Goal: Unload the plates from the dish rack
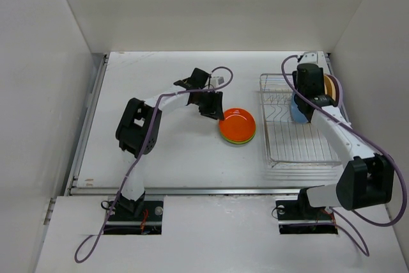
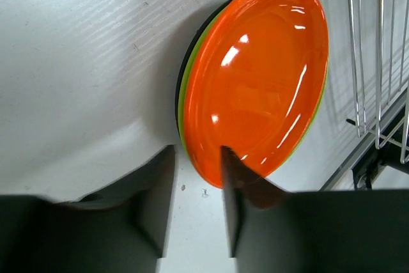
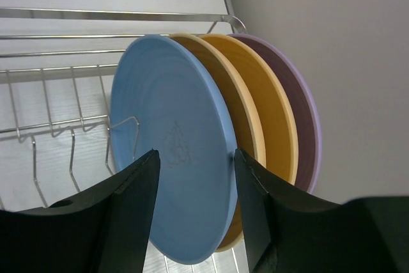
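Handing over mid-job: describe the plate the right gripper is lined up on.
Find the wire dish rack on the table's right side. At its far end, plates stand on edge. It is the light blue plate, outermost, beside tan and lavender ones.

We find no legible words or numbers anywhere. The only sign is a faint triangular moulded mark [image 3: 179, 142] on the light blue plate [image 3: 160, 100], between the right jaws, its detail too faint to read.

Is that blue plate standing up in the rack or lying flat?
Standing up: the blue plate rests on edge in the rack, propped against a wire prong.
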Controlling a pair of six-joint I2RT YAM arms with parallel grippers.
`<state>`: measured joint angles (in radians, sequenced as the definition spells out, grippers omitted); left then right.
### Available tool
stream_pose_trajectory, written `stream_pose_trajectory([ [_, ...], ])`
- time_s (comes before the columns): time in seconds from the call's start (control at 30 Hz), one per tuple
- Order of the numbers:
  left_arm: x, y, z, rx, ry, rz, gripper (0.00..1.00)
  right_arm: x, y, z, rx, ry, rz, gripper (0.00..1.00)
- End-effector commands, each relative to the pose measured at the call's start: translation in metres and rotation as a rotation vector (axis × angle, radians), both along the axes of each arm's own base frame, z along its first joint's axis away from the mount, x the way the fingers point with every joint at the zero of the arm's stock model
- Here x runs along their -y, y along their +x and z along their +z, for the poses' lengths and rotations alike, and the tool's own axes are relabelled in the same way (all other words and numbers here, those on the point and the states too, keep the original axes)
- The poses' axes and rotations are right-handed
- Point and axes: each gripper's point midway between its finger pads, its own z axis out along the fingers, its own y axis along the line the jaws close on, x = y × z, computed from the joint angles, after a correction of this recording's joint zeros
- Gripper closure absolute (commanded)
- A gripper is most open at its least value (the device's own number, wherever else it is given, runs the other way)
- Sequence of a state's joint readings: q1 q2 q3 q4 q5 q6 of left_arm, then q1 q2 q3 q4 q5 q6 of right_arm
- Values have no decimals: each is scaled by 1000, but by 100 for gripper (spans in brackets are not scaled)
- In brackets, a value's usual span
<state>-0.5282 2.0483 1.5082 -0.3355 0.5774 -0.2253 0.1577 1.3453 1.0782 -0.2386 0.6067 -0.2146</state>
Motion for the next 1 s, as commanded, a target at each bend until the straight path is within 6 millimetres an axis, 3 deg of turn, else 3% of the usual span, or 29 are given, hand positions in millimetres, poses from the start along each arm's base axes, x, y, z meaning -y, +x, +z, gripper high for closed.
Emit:
stream_pose_trajectory([
  [0.0,5,8,20,44,-28,-10,64,11,1,16,36,-48,-59,44],
  [0.17,3,11,23,63,-16,3,43,12,1,14,24,-61,-64,46],
  [0.27,3,13,34,86,-20,9,37,13,0,14,24,-65,-72,54],
  [0.3,2,15,38,99,-17,15,33,13,2,11,15,-67,-72,61],
  [0.4,1,16,47,122,-21,22,33,13,2,11,15,-67,-72,78],
  [0.63,1,16,52,130,-25,22,32,17,-1,18,33,-82,-92,100],
  [0.97,1,16,52,130,-25,22,32,30,-15,59,156,-123,-153,100],
])
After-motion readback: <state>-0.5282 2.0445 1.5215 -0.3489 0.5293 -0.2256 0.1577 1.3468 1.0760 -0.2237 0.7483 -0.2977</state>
